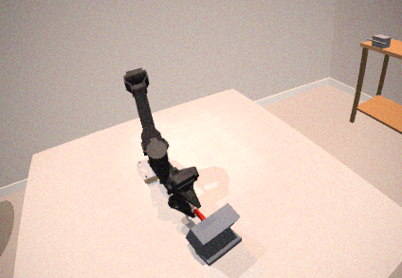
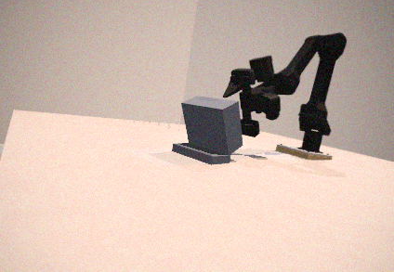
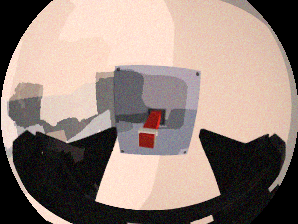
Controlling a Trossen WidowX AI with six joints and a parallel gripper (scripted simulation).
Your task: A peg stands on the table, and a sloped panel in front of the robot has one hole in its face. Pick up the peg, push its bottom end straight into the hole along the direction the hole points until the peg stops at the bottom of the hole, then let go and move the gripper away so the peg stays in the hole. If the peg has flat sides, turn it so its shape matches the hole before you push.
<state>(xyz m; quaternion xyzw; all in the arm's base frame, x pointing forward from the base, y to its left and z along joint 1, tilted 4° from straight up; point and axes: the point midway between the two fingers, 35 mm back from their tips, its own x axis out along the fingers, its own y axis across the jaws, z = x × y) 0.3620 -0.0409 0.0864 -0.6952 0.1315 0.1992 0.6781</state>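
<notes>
At the sloped panel [image 1: 213,224] [image 2: 211,127] [image 3: 175,82], fingers wide and empty

My gripper [image 1: 186,207] [image 2: 238,112] [image 3: 159,134] is spread nearly as far as it goes — nothing between its fingers. Beyond them, the red peg [image 1: 199,213] [image 3: 152,122] stands out from the panel, one end in the square hole [image 3: 162,115] — how deep, I can't tell.

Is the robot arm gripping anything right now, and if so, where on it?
No, nothing is held: the jaws are open, and the red peg sticks out of the panel's hole.
</notes>
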